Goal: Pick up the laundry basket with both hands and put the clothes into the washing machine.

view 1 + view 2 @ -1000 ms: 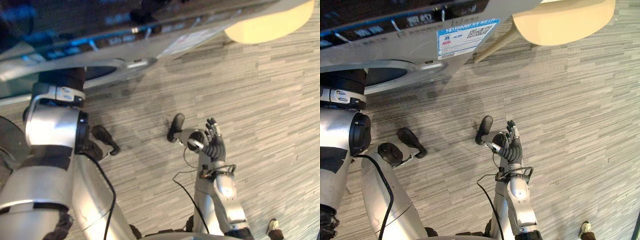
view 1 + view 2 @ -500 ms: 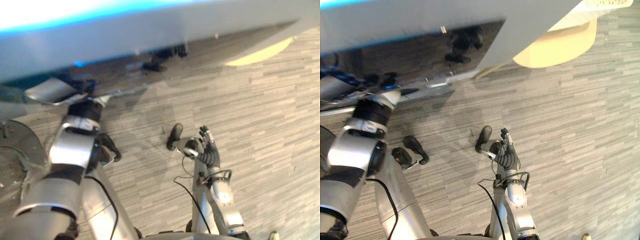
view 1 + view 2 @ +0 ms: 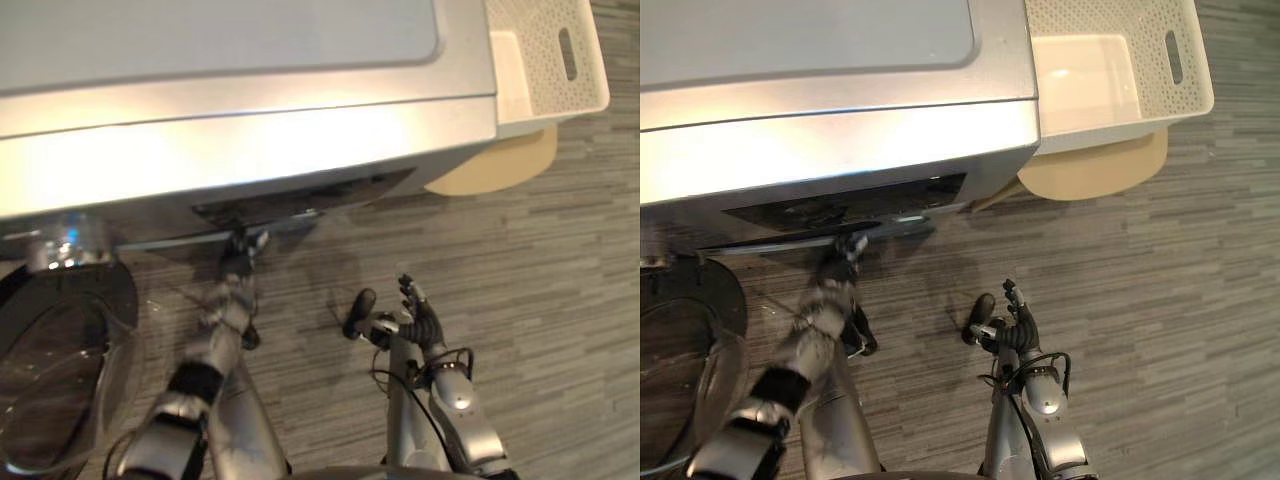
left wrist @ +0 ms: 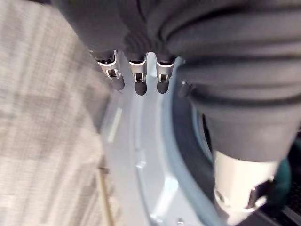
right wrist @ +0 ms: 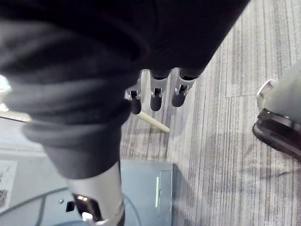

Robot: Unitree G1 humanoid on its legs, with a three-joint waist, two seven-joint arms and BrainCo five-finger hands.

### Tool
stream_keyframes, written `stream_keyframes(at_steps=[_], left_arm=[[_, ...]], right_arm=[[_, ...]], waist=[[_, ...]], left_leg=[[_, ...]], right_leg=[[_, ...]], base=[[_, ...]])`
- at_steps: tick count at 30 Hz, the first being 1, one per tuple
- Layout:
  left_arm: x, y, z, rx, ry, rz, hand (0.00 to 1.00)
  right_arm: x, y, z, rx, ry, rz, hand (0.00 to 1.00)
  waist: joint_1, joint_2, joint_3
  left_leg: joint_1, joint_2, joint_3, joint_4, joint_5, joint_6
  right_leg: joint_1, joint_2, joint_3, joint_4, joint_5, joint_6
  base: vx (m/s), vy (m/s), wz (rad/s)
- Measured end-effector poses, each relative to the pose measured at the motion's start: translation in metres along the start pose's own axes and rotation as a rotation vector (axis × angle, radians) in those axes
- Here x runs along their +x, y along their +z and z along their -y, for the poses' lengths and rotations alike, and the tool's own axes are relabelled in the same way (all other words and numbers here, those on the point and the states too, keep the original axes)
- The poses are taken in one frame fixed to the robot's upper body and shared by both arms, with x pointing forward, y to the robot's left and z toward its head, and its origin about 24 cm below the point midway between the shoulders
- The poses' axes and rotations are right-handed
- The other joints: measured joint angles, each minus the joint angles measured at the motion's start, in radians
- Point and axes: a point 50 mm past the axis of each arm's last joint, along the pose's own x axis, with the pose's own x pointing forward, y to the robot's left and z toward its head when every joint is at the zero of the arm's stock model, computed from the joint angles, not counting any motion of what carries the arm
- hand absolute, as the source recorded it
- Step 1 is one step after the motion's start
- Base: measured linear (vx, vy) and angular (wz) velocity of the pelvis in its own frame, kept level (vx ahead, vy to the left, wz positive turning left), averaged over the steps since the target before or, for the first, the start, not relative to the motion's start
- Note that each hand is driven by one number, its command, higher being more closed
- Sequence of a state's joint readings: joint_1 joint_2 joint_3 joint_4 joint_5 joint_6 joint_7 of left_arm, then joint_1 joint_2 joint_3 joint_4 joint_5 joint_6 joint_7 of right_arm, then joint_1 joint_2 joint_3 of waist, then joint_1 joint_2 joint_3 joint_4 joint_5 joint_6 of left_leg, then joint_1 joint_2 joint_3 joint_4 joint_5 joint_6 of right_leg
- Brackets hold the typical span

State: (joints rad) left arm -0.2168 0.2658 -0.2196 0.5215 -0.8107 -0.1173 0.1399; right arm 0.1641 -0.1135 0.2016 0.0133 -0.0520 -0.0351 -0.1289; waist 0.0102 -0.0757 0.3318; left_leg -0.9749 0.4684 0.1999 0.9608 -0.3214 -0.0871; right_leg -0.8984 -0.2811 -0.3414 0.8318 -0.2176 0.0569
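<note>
The white perforated laundry basket (image 3: 1110,75) rests on a beige chair (image 3: 1095,170) right of the silver washing machine (image 3: 830,100); what shows of its inside is bare white. My left hand (image 3: 238,270) reaches to the machine's front, just under the control panel. In the left wrist view its fingers (image 4: 136,82) are straight, beside the grey door ring (image 4: 155,160), holding nothing. My right hand (image 3: 420,318) hangs over the floor with straight fingers (image 5: 155,96), empty and well short of the basket.
The machine's round glass door (image 3: 60,380) stands swung open at the lower left. A striped grey floor (image 3: 540,300) spreads out to the right. One chair leg (image 5: 153,122) shows in the right wrist view.
The camera has swung up, so the machine's top and the basket now show. My left arm has drawn out of the foreground, its hand now at the machine's front. The right hand hangs as before.
</note>
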Motion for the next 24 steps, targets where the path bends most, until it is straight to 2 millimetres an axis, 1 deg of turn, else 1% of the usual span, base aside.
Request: stream_keyframes(at_steps=[1,2,3,4,5,8,9,11,12,14,15,17,19,20,21,22,23,24], left_arm=[[-0.005,-0.010,-0.001,0.006,-0.002,-0.032,0.00],[-0.011,-0.021,-0.006,0.040,0.004,-0.064,0.00],[-0.018,-0.036,-0.010,0.073,0.002,-0.112,0.00],[-0.022,-0.045,-0.015,0.108,0.002,-0.145,0.00],[-0.024,-0.048,-0.015,0.121,-0.002,-0.157,0.00],[-0.027,-0.063,-0.017,0.160,-0.017,-0.206,0.00],[-0.028,-0.065,-0.017,0.170,-0.016,-0.213,0.00],[-0.031,-0.076,-0.018,0.195,-0.013,-0.250,0.00],[-0.032,-0.080,-0.020,0.198,0.000,-0.262,0.00],[-0.037,-0.094,-0.019,0.194,0.031,-0.305,0.00],[-0.039,-0.099,-0.020,0.204,0.038,-0.323,0.00],[-0.048,-0.114,-0.026,0.234,0.083,-0.381,0.00],[-0.053,-0.121,-0.030,0.290,0.115,-0.410,0.00],[-0.056,-0.125,-0.035,0.307,0.149,-0.427,0.00],[-0.060,-0.128,-0.044,0.355,0.188,-0.447,0.00],[-0.061,-0.129,-0.045,0.366,0.197,-0.453,0.00],[-0.066,-0.131,-0.052,0.392,0.225,-0.471,0.00],[-0.070,-0.134,-0.056,0.409,0.247,-0.483,0.00]], right_arm=[[0.000,0.000,0.000,-0.006,0.007,-0.002,0.00],[0.000,0.000,-0.001,-0.023,0.017,0.000,0.00],[0.000,0.000,-0.001,-0.048,0.024,0.004,0.00],[0.001,-0.001,-0.003,-0.072,0.040,0.004,0.00],[0.001,-0.002,-0.003,-0.089,0.049,0.001,0.00],[0.004,-0.016,-0.007,-0.172,0.089,-0.050,0.00],[0.006,-0.019,-0.008,-0.183,0.095,-0.063,0.00],[0.007,-0.035,-0.009,-0.200,0.104,-0.134,0.00],[0.007,-0.042,-0.010,-0.202,0.107,-0.168,0.00],[0.003,-0.064,-0.007,-0.182,0.082,-0.270,0.00],[0.000,-0.071,-0.006,-0.171,0.069,-0.307,0.00],[-0.013,-0.101,0.002,-0.141,0.008,-0.457,0.00],[-0.025,-0.120,0.009,-0.125,-0.043,-0.554,0.00],[-0.030,-0.129,0.015,-0.110,-0.078,-0.610,0.00],[-0.034,-0.138,0.022,-0.112,-0.109,-0.663,0.00],[-0.036,-0.140,0.022,-0.113,-0.111,-0.675,0.00],[-0.041,-0.146,0.026,-0.110,-0.124,-0.708,0.00],[-0.042,-0.147,0.029,-0.111,-0.131,-0.716,0.00]], waist=[[0.007,0.003,-0.001],[0.011,0.011,-0.005],[0.013,0.017,-0.008],[0.013,0.018,-0.008],[0.012,0.019,-0.008],[0.017,0.036,-0.020],[0.015,0.037,-0.021],[0.015,0.040,-0.025],[0.015,0.041,-0.027],[0.018,0.043,-0.033],[0.017,0.045,-0.037],[0.009,0.055,-0.071],[0.005,0.068,-0.085],[0.006,0.076,-0.095],[0.001,0.079,-0.096],[0.002,0.079,-0.097],[0.005,0.086,-0.101],[0.005,0.089,-0.105]], left_leg=[[0.009,-0.001,0.002,-0.005,0.001,-0.002],[0.017,-0.005,0.002,-0.011,0.005,-0.001],[0.033,-0.017,0.004,-0.026,0.014,-0.001],[0.055,-0.024,0.010,-0.041,0.022,-0.002],[0.066,-0.031,0.011,-0.047,0.025,-0.003],[0.108,-0.037,0.003,-0.061,0.030,-0.006],[0.119,-0.042,0.004,-0.067,0.032,-0.009],[0.178,-0.068,0.007,-0.104,0.047,-0.011],[0.212,-0.072,0.011,-0.123,0.053,-0.012],[0.312,-0.093,0.026,-0.172,0.061,-0.018],[0.341,-0.100,0.029,-0.189,0.064,-0.019],[0.431,-0.122,0.055,-0.256,0.081,-0.017],[0.474,-0.136,0.068,-0.297,0.090,-0.014],[0.506,-0.145,0.085,-0.325,0.091,-0.014],[0.556,-0.163,0.103,-0.351,0.090,-0.012],[0.565,-0.167,0.105,-0.358,0.090,-0.012],[0.610,-0.177,0.118,-0.401,0.105,0.011],[0.638,-0.169,0.136,-0.428,0.120,0.027]], right_leg=[[0.007,0.000,0.001,-0.002,0.000,0.000],[0.016,-0.002,0.000,-0.004,0.000,0.000],[0.028,-0.005,0.001,-0.009,-0.001,0.001],[0.043,-0.013,0.002,-0.013,-0.001,0.001],[0.052,-0.016,0.002,-0.014,-0.001,0.001],[0.098,-0.019,-0.004,-0.020,-0.001,0.001],[0.108,-0.021,-0.005,-0.022,-0.001,0.001],[0.163,-0.036,-0.013,-0.037,0.000,0.002],[0.196,-0.037,-0.015,-0.051,0.001,0.004],[0.287,-0.039,-0.019,-0.092,0.007,0.013],[0.315,-0.039,-0.020,-0.109,0.011,0.018],[0.400,-0.039,-0.024,-0.183,0.038,0.031],[0.446,-0.035,-0.029,-0.244,0.065,0.039],[0.475,-0.030,-0.024,-0.293,0.091,0.044],[0.520,-0.027,-0.015,-0.337,0.124,0.047],[0.532,-0.027,-0.014,-0.351,0.129,0.050],[0.582,-0.006,-0.006,-0.424,0.183,0.050],[0.597,0.000,0.011,-0.401,0.169,0.043]], base=[[-0.02,-0.087,0.07],[-0.04,-0.103,0.14],[-0.05,-0.109,0.19],[-0.04,-0.090,0.19],[-0.05,-0.093,0.15],[-0.06,-0.081,0.11],[-0.04,-0.064,0.17],[-0.03,-0.075,0.26],[0.00,-0.069,0.22],[0.01,-0.043,0.13],[0.02,-0.014,0.11],[0.03,0.013,0.06],[0.05,0.059,-0.05],[0.05,0.100,-0.16],[0.04,0.091,-0.15],[0.03,0.104,-0.16],[0.02,0.083,-0.17],[0.02,0.065,-0.02]])
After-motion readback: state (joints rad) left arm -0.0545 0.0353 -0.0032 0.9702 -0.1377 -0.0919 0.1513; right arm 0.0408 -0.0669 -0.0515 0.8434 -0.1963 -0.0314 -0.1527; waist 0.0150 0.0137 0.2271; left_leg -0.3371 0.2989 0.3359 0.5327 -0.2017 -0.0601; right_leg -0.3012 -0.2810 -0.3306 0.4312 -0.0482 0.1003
